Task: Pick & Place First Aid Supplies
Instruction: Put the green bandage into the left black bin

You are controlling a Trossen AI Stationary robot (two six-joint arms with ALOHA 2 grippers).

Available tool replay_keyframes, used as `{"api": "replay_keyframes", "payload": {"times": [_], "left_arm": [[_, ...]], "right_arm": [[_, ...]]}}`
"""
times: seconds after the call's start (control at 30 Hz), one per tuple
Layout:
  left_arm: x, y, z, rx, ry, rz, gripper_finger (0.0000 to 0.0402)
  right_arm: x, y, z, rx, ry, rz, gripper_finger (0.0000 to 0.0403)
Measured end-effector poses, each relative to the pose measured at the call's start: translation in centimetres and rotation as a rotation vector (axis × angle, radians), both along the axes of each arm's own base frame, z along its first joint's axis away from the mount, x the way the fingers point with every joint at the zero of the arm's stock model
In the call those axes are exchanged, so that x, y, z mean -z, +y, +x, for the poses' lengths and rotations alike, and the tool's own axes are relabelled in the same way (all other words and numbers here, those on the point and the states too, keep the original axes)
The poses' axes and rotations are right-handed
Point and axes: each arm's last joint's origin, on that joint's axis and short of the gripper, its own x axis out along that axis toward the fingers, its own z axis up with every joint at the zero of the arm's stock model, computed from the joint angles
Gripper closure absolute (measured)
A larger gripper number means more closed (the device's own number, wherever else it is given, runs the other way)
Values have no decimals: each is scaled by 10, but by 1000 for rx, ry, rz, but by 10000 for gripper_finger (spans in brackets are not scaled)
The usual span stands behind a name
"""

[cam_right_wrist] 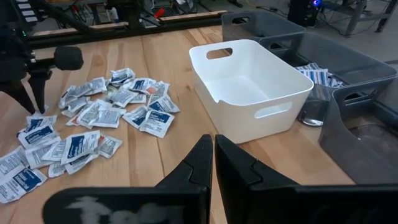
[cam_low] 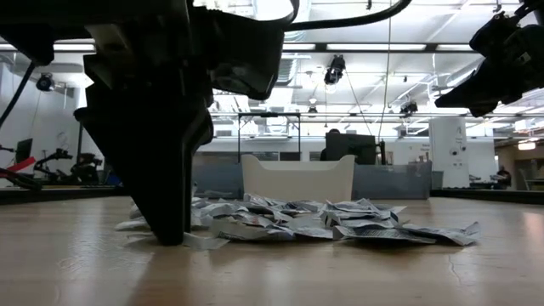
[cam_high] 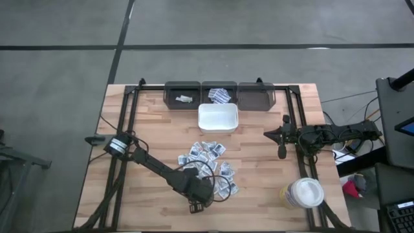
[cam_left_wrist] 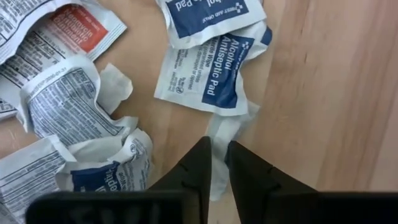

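Observation:
The first aid supplies [cam_high: 210, 162] lie as a loose heap of small white and blue printed sachets on the wooden table, in front of the white bin [cam_high: 218, 118]. My left gripper [cam_high: 202, 197] points down at the heap's near edge, its tips [cam_low: 170, 238] on the table. It is closing on a plain white sachet [cam_left_wrist: 222, 127] that lies partly under an alcohol pad sachet [cam_left_wrist: 208, 71]. My right gripper [cam_right_wrist: 213, 155] hangs shut and idle at the table's right side [cam_high: 283, 136], with nothing in it. My left gripper has the white sachet's narrow end [cam_left_wrist: 217, 138] between its two open fingers, which come from above and point down. The sachet's other end is tucked under the alcohol pad sachet, and it lies on the table.
Three dark bins [cam_high: 256, 95] stand in a row at the far edge; the left one [cam_high: 183, 97] and the middle one [cam_high: 218, 95] hold a few sachets. A white round lidded tub [cam_high: 304, 193] stands near the right front corner. Bare wood lies left of the heap.

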Motion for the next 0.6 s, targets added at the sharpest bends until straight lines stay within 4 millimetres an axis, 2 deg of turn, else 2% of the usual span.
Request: {"api": "replay_keyframes", "payload": {"times": [0.33, 0.5, 0.6], "left_arm": [[-10, -6, 7, 33, -13, -61, 387], [-17, -10, 3, 73, 93, -160, 394], [-28, -11, -1, 89, 157, -224, 398]], "right_arm": [[0, 0, 0, 0, 0, 0, 385], [0, 0, 0, 0, 0, 0, 385], [0, 0, 0, 0, 0, 0, 385]]}}
